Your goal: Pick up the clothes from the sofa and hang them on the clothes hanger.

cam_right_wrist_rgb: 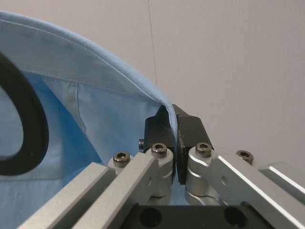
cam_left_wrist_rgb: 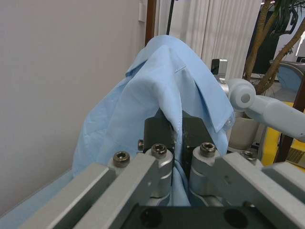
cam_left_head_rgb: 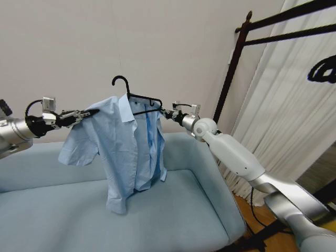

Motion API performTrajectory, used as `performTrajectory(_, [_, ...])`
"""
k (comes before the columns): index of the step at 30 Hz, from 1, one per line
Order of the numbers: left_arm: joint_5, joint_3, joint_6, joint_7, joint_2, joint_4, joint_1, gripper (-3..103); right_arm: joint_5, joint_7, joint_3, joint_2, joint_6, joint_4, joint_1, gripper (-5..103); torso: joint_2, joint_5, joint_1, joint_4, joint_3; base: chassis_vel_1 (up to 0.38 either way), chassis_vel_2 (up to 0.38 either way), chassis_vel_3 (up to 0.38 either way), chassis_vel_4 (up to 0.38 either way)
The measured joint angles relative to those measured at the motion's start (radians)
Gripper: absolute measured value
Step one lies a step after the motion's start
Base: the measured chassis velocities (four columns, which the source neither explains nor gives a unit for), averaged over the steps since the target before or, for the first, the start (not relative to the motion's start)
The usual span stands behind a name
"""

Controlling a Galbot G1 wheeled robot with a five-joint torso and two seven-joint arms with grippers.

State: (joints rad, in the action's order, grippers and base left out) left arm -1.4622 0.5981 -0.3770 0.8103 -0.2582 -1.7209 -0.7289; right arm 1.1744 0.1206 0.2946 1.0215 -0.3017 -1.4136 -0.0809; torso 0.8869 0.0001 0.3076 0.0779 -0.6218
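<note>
A light blue short-sleeved shirt hangs in the air above the sofa, draped over a black hanger whose hook sticks up over the collar. My left gripper is shut on the shirt's shoulder at the left, and the cloth is pinched between its black pads. My right gripper is shut on the shirt's other shoulder beside the hanger's end, and the shirt edge runs between its pads. The hanger curves close by.
A dark wooden clothes rack stands at the right, behind the sofa's end, in front of white curtains. The plain wall is behind the shirt. A potted plant stands farther off.
</note>
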Motion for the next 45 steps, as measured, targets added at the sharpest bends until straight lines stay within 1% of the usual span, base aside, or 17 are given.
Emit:
performTrajectory(7, [0.018, -0.001, 0.001, -0.02, -0.007, -0.001, -0.001, 3, -0.039, 0.035, 0.005, -0.017, 0.007, 0.009, -0.028, 1, 0.0, 0.0001, 0.0, 0.0002, 0.0, 0.0, 0.0, 0.0, 0.0])
performTrajectory(9, [0.034, -0.003, 0.002, -0.054, -0.012, -0.008, -0.003, 3, -0.077, 0.053, 0.01, -0.018, 0.012, 0.018, -0.049, 1, 0.0, 0.0, 0.0, 0.0, 0.0, 0.0, 0.0, 0.0, 0.0])
performTrajectory(18, [0.086, -0.002, -0.001, -0.079, -0.019, -0.019, -0.025, 3, -0.17, 0.078, 0.024, -0.024, 0.035, 0.029, -0.085, 1, 0.0, -0.0001, 0.0, 0.0, 0.0, 0.0, 0.0, 0.0, 0.0])
performTrajectory(21, [0.089, -0.004, -0.003, -0.102, -0.026, -0.027, -0.025, 3, -0.198, 0.084, 0.029, -0.024, 0.042, 0.03, -0.097, 1, 0.0, 0.0, 0.0, 0.0, 0.0, 0.0, 0.0, 0.0, 0.0])
performTrajectory(24, [0.095, -0.012, -0.004, -0.147, -0.037, -0.035, -0.023, 3, -0.243, 0.084, 0.037, -0.028, 0.043, 0.016, -0.115, 1, 0.0, 0.0, 0.0, 0.0, 0.0, 0.0, 0.0, 0.0, 0.0])
performTrajectory(26, [0.095, -0.013, -0.004, -0.155, -0.039, -0.037, -0.023, 3, -0.249, 0.084, 0.039, -0.03, 0.042, 0.012, -0.118, 1, 0.0, 0.0, 0.0, 0.0001, 0.0, 0.0, 0.0, 0.0, 0.0])
performTrajectory(27, [0.098, -0.014, -0.005, -0.183, -0.044, -0.044, -0.024, 3, -0.27, 0.083, 0.048, -0.035, 0.036, -0.004, -0.128, 1, 0.0, -0.0001, 0.0, 0.0001, 0.0, 0.0, 0.0, 0.0, 0.0])
performTrajectory(28, [0.101, -0.015, -0.006, -0.197, -0.047, -0.047, -0.024, 3, -0.278, 0.082, 0.052, -0.036, 0.033, -0.01, -0.132, 1, 0.0, 0.0, 0.0, 0.0001, 0.0, 0.0, 0.0, 0.0, 0.0])
performTrajectory(30, [0.103, -0.016, -0.007, -0.207, -0.049, -0.05, -0.025, 3, -0.287, 0.08, 0.056, -0.036, 0.029, -0.017, -0.136, 1, 0.0, 0.0, 0.0, 0.0001, 0.0, 0.0, 0.0, 0.0, 0.0])
performTrajectory(32, [0.107, -0.019, -0.007, -0.23, -0.054, -0.058, -0.025, 3, -0.305, 0.073, 0.064, -0.036, 0.019, -0.034, -0.145, 1, 0.0, -0.0001, 0.0, 0.0, 0.0, 0.0, 0.0, 0.0, 0.0])
performTrajectory(34, [0.109, -0.024, -0.008, -0.247, -0.06, -0.065, -0.025, 3, -0.317, 0.06, 0.073, -0.033, -0.002, -0.055, -0.154, 1, 0.0, 0.0, 0.0, 0.0, 0.0, 0.0, 0.0, 0.0, 0.0])
performTrajectory(35, [0.109, -0.024, -0.008, -0.247, -0.06, -0.065, -0.025, 3, -0.317, 0.06, 0.073, -0.033, -0.002, -0.055, -0.154, 1, 0.0, 0.0, 0.0, 0.0, 0.0, 0.0, 0.0, 0.0, 0.0])
performTrajectory(39, [0.113, -0.035, -0.008, -0.269, -0.067, -0.071, -0.019, 3, -0.338, 0.026, 0.088, -0.025, -0.051, -0.093, -0.172, 1, 0.0, -0.0001, 0.0, 0.0, 0.0, 0.0, 0.0, 0.0, 0.0])
performTrajectory(42, [0.113, -0.037, -0.008, -0.276, -0.069, -0.074, -0.018, 3, -0.34, 0.013, 0.094, -0.022, -0.065, -0.1, -0.18, 1, 0.0, -0.0001, 0.0, -0.0001, 0.0, 0.0, 0.0, 0.0, 0.0])
performTrajectory(45, [0.113, -0.04, -0.007, -0.293, -0.075, -0.08, -0.019, 3, -0.34, -0.01, 0.102, -0.022, -0.096, -0.116, -0.19, 1, 0.0, -0.0001, 0.0, 0.0, 0.0, 0.0, 0.0, 0.0, 0.0])
